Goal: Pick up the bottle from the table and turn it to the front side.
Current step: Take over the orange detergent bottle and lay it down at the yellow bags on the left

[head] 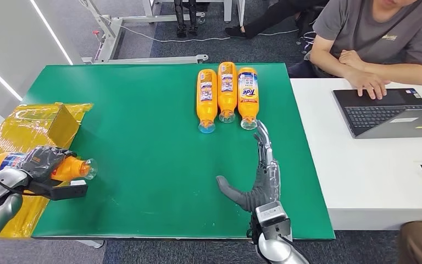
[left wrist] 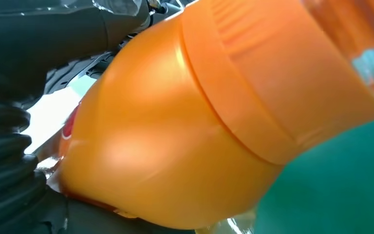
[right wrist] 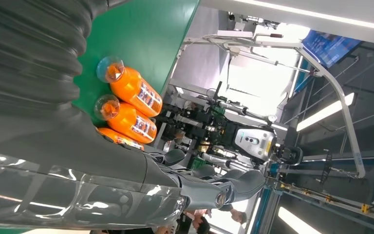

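My left hand grips an orange bottle at the table's left edge, lying sideways with its clear cap toward the table's middle. The left wrist view shows that bottle up close, with the dark fingers wrapped behind it. Three more orange bottles lie side by side at the far right of the green table: a left one, a middle one and a right one showing a Tide label. My right hand is held open, well above the table, its fingertips just short of the right bottle's cap.
A yellow cardboard box on yellow plastic sits at the table's left. A white desk adjoins on the right with a laptop; a seated person rests a hand on it. A metal frame stands beyond the far edge.
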Robot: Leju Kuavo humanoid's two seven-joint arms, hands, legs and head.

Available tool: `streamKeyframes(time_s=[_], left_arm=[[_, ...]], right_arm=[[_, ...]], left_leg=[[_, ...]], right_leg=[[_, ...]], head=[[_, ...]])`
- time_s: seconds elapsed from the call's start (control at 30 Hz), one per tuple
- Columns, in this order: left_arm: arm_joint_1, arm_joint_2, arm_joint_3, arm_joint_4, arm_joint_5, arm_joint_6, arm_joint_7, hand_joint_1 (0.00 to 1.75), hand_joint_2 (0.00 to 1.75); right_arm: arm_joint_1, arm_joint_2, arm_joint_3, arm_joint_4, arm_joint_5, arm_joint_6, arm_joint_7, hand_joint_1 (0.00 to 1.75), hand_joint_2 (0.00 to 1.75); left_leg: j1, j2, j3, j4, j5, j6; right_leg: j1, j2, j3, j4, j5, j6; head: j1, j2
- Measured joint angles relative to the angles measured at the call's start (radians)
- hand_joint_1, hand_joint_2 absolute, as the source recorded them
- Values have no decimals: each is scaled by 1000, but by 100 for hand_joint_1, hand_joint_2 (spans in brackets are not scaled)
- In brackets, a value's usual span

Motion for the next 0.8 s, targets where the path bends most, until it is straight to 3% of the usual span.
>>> streamKeyframes(time_s=[0.1, 0.23, 0.53, 0.8], left_arm=[[-9, -14, -19, 30, 1, 1, 0, 175, 175], [-49, -43, -47, 91, 4, 26, 0, 141, 175], [-117, -111, -60, 191, 50, 98, 2, 173, 175], [-126, -121, -79, 244, 31, 61, 4, 175, 175]], right_arm=[[-2, 0, 0, 1, -9, -3, 0, 0, 175], [-13, 0, 0, 8, -30, -17, 0, 0, 175], [-35, 0, 3, 32, -52, -24, 0, 0, 175], [-36, 0, 4, 37, -45, -15, 0, 0, 175]], left_leg=[[0, 0, 0, 0, 0, 0], [0, -1, 0, 0, 0, 0], [0, -1, 0, 0, 0, 0], [0, -1, 0, 0, 0, 0]], right_leg=[[0, 0, 0, 0, 0, 0], [0, -1, 0, 0, 0, 0], [0, -1, 0, 0, 0, 0], [0, 0, 0, 0, 0, 0]], head=[[0, 0], [0, 0], [0, 0], [0, 0]])
